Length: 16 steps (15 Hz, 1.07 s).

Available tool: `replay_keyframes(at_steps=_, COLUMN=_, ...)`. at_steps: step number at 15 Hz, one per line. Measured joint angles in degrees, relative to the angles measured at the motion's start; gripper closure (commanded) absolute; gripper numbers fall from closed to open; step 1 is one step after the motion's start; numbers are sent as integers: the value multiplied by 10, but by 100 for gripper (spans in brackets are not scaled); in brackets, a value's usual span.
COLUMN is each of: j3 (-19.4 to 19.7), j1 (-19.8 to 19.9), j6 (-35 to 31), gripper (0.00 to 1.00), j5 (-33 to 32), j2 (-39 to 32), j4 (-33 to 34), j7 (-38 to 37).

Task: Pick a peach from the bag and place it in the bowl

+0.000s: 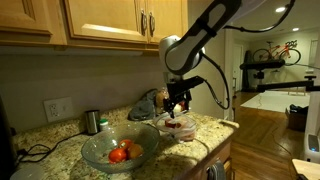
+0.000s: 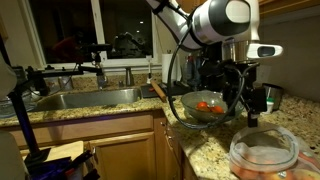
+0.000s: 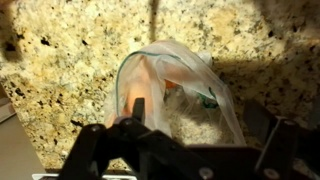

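A clear plastic bag lies on the granite counter with an orange peach showing through its left side. It also shows in both exterior views. My gripper is open and hangs just above the bag, its fingers spread to either side of it. It shows in both exterior views. The glass bowl stands on the counter beside the bag and holds red and orange fruit.
A metal cup stands by the wall behind the bowl. A sink with a tap lies beyond the bowl. Wooden cabinets hang overhead. The counter edge is close to the bag.
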State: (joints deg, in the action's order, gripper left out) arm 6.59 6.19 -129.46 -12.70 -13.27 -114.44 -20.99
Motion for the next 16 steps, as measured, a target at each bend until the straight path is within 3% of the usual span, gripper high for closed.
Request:
replay_keyframes(at_steps=6, j3=12, j1=0, j6=-40, gripper=0, j5=39, j2=-34, j4=15, j7=-12)
replay_keyframes(at_steps=8, j3=16, j1=0, j6=-50, gripper=26, j5=45, j2=-46, j4=20, j7=-18)
replay_keyframes(at_steps=16, j3=23, j1=0, j6=-59, gripper=80, j5=51, j2=-73, j4=40, j7=-28)
